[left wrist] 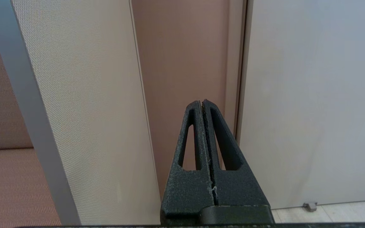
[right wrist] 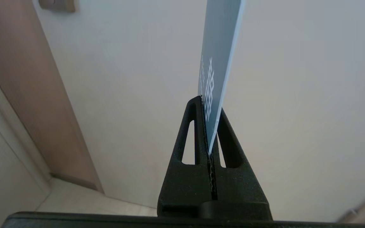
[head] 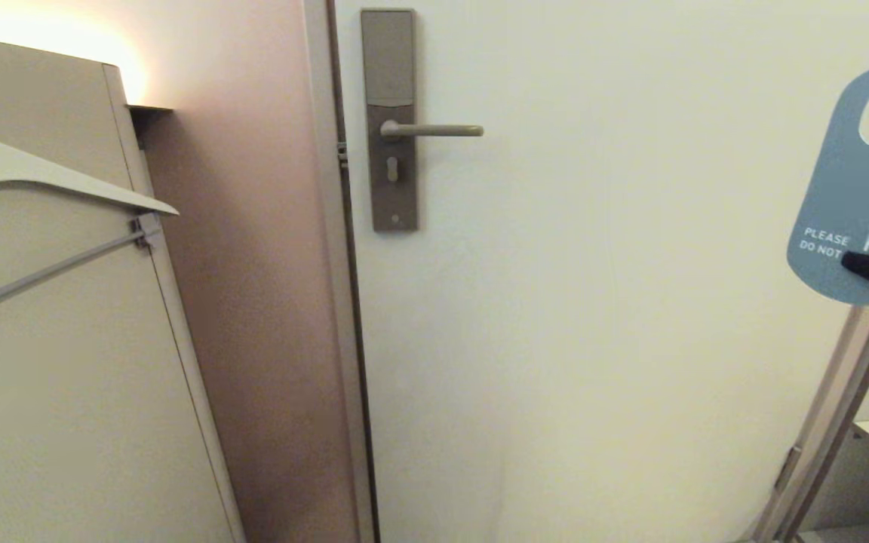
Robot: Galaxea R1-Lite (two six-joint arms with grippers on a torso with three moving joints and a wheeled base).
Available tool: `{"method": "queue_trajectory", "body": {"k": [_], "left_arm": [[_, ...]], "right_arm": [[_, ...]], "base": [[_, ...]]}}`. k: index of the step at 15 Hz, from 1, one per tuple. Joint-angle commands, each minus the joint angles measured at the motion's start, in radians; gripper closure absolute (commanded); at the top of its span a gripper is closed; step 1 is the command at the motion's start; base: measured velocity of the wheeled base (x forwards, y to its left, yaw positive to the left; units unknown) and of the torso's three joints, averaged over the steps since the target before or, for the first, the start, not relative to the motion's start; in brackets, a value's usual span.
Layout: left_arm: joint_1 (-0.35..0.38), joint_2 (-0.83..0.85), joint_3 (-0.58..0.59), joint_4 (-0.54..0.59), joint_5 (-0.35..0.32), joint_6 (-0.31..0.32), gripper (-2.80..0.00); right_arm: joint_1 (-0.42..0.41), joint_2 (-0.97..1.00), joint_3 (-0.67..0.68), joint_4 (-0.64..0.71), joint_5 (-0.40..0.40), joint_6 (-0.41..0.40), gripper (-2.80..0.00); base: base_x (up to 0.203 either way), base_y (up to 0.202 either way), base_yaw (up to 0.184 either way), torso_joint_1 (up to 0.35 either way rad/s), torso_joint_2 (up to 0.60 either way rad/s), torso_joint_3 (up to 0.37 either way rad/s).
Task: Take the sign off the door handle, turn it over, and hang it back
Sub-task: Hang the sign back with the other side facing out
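Right hand (right wrist: 210, 126), at the right edge of the head view, pinches the lower end of the sign (head: 853, 196) between its fingers; the sign stands upright, blue "PLEASE DO NOT" face showing, oval hole uppermost. The door handle (head: 434, 130), upper centre of the frame, is bare and well apart from the sign. Left hand (left wrist: 203, 104), fingers pressed together and empty, points at the wall beside the door (head: 631, 302). A clothes hanger (head: 50, 177) hangs at upper left.

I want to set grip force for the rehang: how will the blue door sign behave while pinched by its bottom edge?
Probably stiff: the sign stands straight above the right end effector without drooping. Likely light, being a thin card. Its smooth faces may let it slip or pivot, since only the lower edge is clamped.
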Motion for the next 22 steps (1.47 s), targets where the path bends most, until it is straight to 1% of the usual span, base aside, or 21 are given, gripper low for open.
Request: {"method": "queue_trajectory", "body": {"k": [1,2,4,7,10,14,15,18,19,22], "left_arm": [[0.0,0.001,0.0,0.0,0.0,0.0,0.0],[0.0,0.001,0.0,0.0,0.0,0.0,0.0],[0.0,0.001,0.0,0.0,0.0,0.0,0.0],[0.0,0.001,0.0,0.0,0.0,0.0,0.0],[0.0,0.001,0.0,0.002,0.0,0.0,0.0],[-0.001,0.001,0.0,0.001,0.0,0.0,0.0],[-0.001,0.001,0.0,0.001,0.0,0.0,0.0],[0.0,0.001,0.0,0.0,0.0,0.0,0.0],[0.0,0.001,0.0,0.0,0.0,0.0,0.0],[-0.001,0.001,0.0,0.0,0.0,0.0,0.0]], "right_arm": [[0.006,0.165,-0.097,-0.002,0.011,0.0,0.0],[0.023,0.208,-0.142,-0.002,0.019,0.001,0.0],[0.082,0.285,-0.224,-0.002,0.026,-0.001,0.0],[0.15,0.394,-0.325,-0.004,0.024,-0.004,0.0],[0.185,0.484,-0.388,-0.046,0.02,-0.009,0.0],[0.225,0.579,-0.457,-0.054,0.013,-0.032,0.0],[0.245,0.602,-0.476,-0.054,-0.001,-0.033,0.0],[0.321,0.682,-0.549,-0.086,-0.094,-0.032,0.0],[0.341,0.706,-0.573,-0.094,-0.111,-0.032,0.0],[0.376,0.775,-0.638,-0.118,-0.172,-0.033,0.0]], "base": [[0.0,0.0,0.0,0.0,0.0,0.0],[0.0,0.0,0.0,0.0,0.0,0.0],[0.0,0.0,0.0,0.0,0.0,0.0],[0.0,0.0,0.0,0.0,0.0,0.0],[0.0,0.0,0.0,0.0,0.0,0.0],[0.0,0.0,0.0,0.0,0.0,0.0],[0.0,0.0,0.0,0.0,0.0,0.0],[0.0,0.0,0.0,0.0,0.0,0.0],[0.0,0.0,0.0,0.0,0.0,0.0],[0.0,0.0,0.0,0.0,0.0,0.0]]}}
